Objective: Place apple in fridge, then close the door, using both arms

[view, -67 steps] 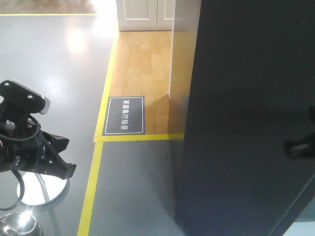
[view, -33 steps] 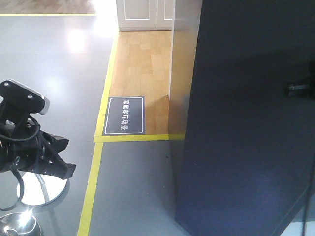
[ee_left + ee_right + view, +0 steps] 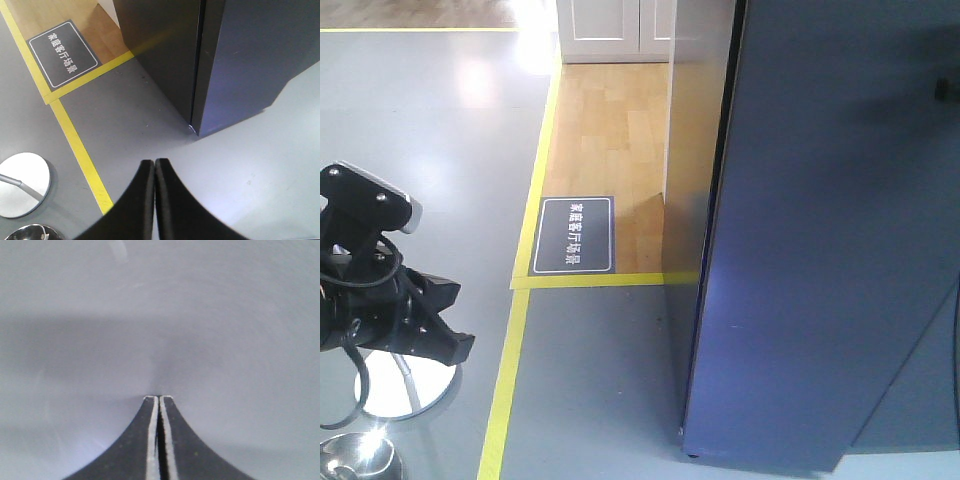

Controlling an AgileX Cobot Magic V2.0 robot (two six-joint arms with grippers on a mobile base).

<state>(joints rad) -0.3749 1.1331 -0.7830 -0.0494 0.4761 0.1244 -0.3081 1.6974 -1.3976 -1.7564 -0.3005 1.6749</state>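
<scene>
The fridge (image 3: pixel 695 180) stands at the right, its glossy side mirroring the wooden floor. The dark grey-blue door (image 3: pixel 820 250) lies almost flush against it, leaving only a thin dark seam. In the left wrist view the fridge (image 3: pixel 160 50) and the door (image 3: pixel 250 55) meet at a narrow line. My right gripper (image 3: pixel 158 397) is shut, tips against the door's flat face; in the front view it is a dark bit (image 3: pixel 945 88) at the far right edge. The left arm (image 3: pixel 380 300) hangs low at the left, its gripper (image 3: pixel 154 161) shut on nothing above grey floor. The apple is hidden.
Yellow tape (image 3: pixel 505 390) runs along the grey floor, past a dark floor sign (image 3: pixel 574 234) on the wooden section. A round metal stand base (image 3: pixel 395 385) and a metal bowl (image 3: pixel 355 460) sit at lower left. White cabinets (image 3: pixel 615 25) stand at the back.
The door has swung in toward the fridge until only a thin seam is left. The right gripper's dark shape has moved up the door's face to the top right.
</scene>
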